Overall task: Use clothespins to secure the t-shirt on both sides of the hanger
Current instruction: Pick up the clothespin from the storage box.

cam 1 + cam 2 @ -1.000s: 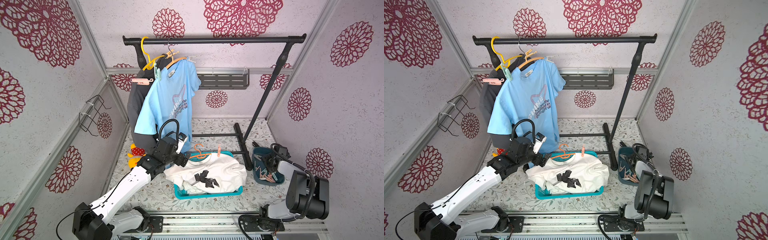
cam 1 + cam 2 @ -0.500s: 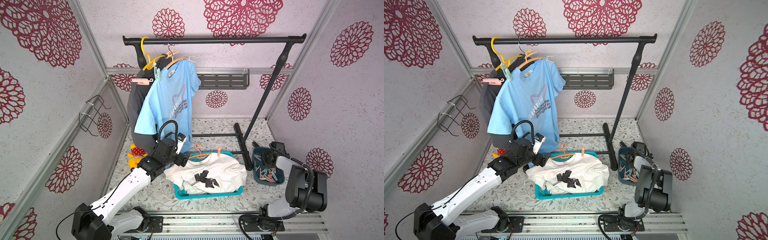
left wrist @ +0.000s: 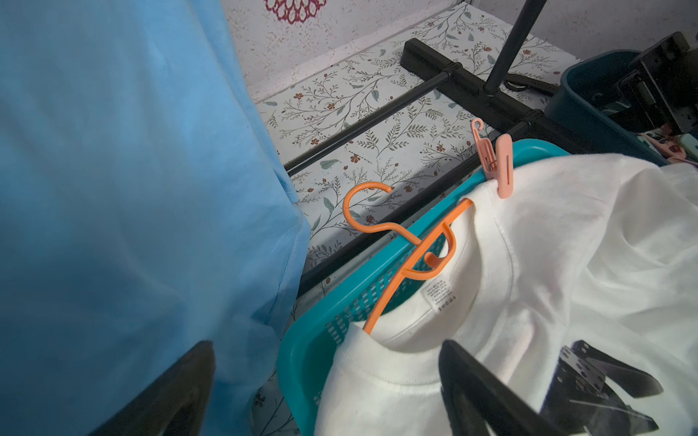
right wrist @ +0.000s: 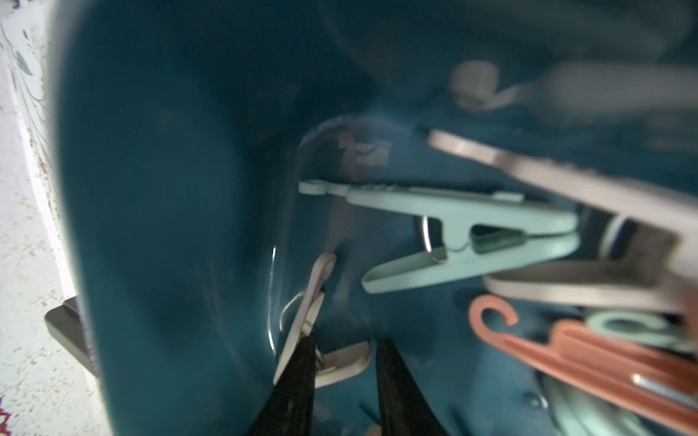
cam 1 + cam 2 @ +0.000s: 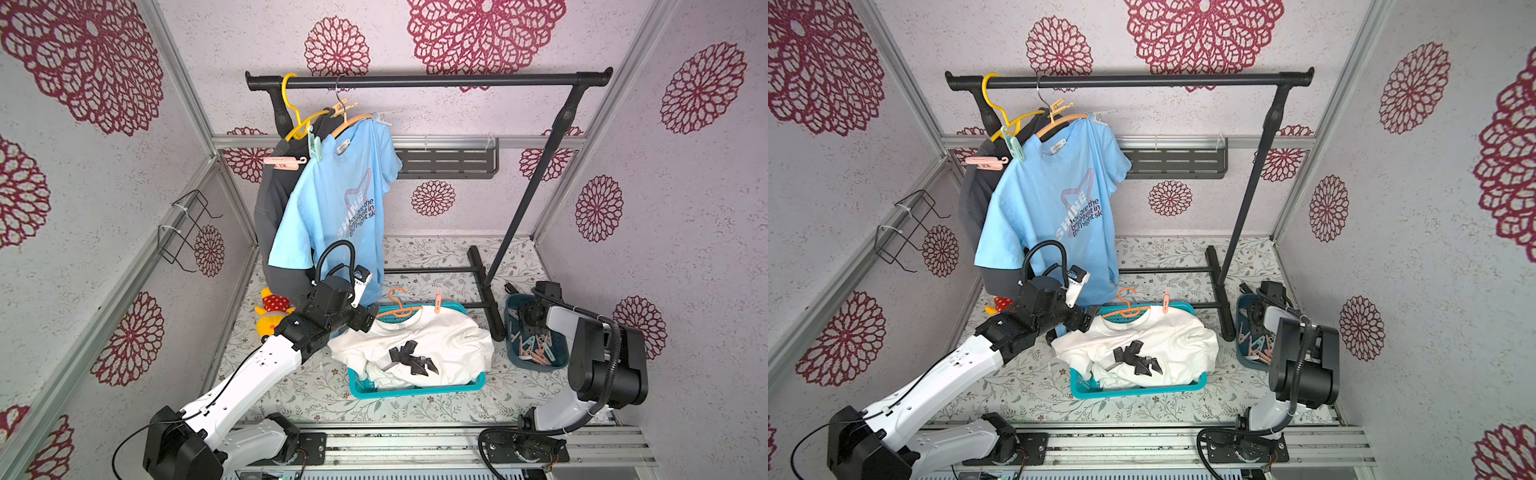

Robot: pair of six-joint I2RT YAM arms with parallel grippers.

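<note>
Right claw [image 4: 342,341] is dipped in the dark teal bin [image 4: 170,226] and is closing on a whitish clothespin [image 4: 308,302], a mint clothespin [image 4: 491,222] seen past its tips. Left claw [image 3: 326,343] is held wide open and empty, with the white t-shirt [image 3: 566,264] on its orange hanger [image 3: 406,272] right ahead and a pink clothespin [image 3: 504,170] clipped at the far shoulder.

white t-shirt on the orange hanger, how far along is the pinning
Done: one pink clothespin clips the white t-shirt to one side of the orange hanger. In hand: the right gripper is in the dark bin, jaws either side of a whitish clothespin; a grip is unclear. Left: the hanger's other side, near the open left gripper, shows no pin.
</note>
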